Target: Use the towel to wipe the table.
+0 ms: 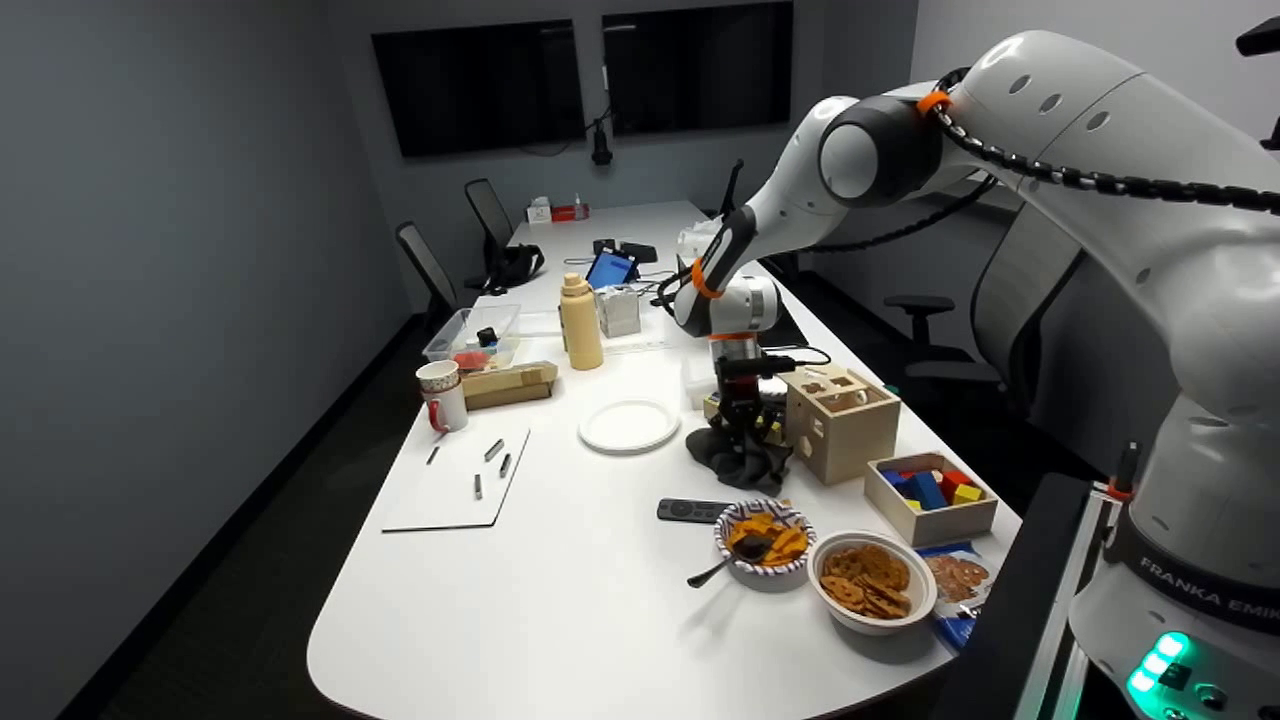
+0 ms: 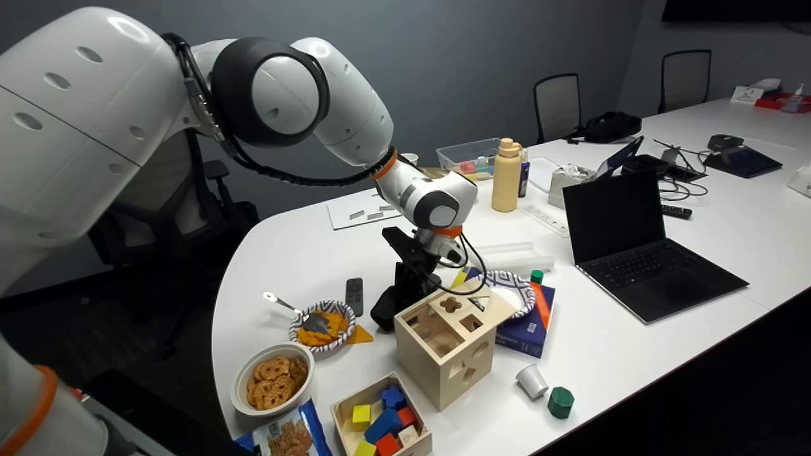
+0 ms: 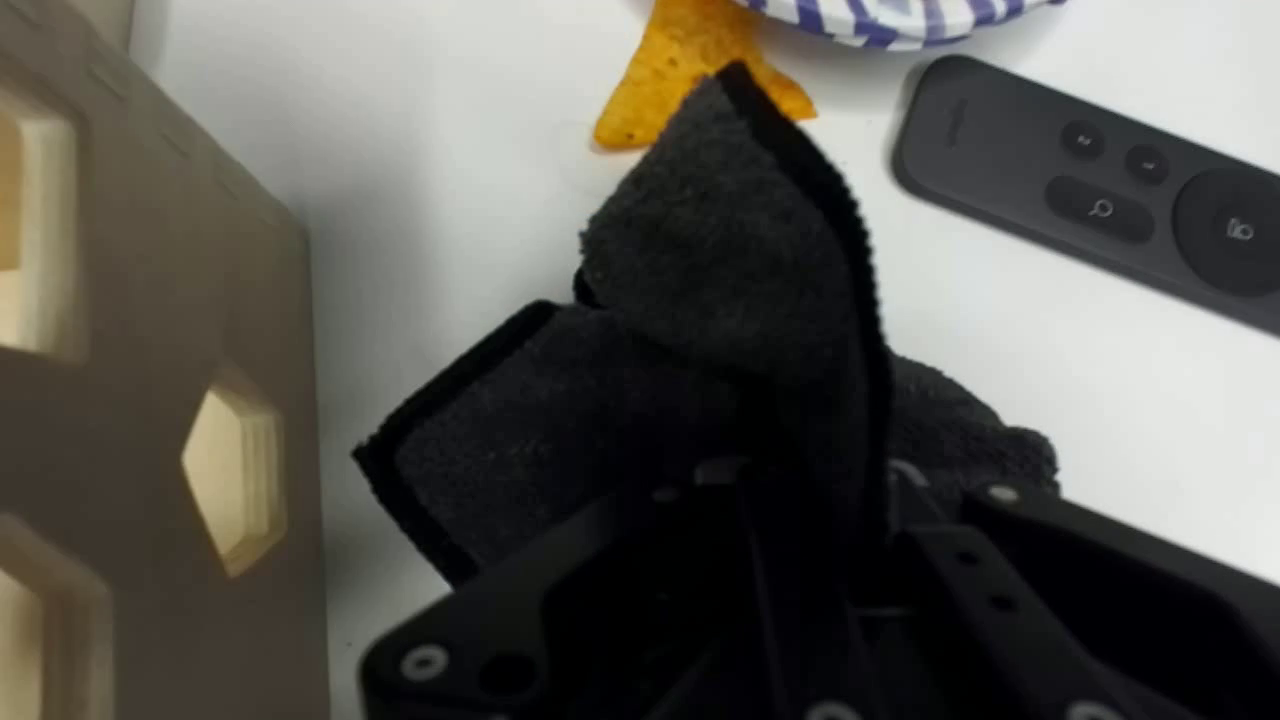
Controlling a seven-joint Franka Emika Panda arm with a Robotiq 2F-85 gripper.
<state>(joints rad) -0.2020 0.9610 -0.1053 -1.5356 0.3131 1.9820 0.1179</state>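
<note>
Wrist view, gripper [image 3: 812,482] pinching a dark gray towel [image 3: 740,270], its folds lying on the white table [image 3: 420,190], between a wooden box [image 3: 140,430] and a remote [image 3: 1090,190], an orange chip [image 3: 670,70] near.

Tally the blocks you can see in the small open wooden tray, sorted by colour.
Blue blocks: 2
Red blocks: 2
Yellow blocks: 2
Plain wood block: 1
Total showing in the wooden tray: 7; any hidden underneath are not counted.
</note>
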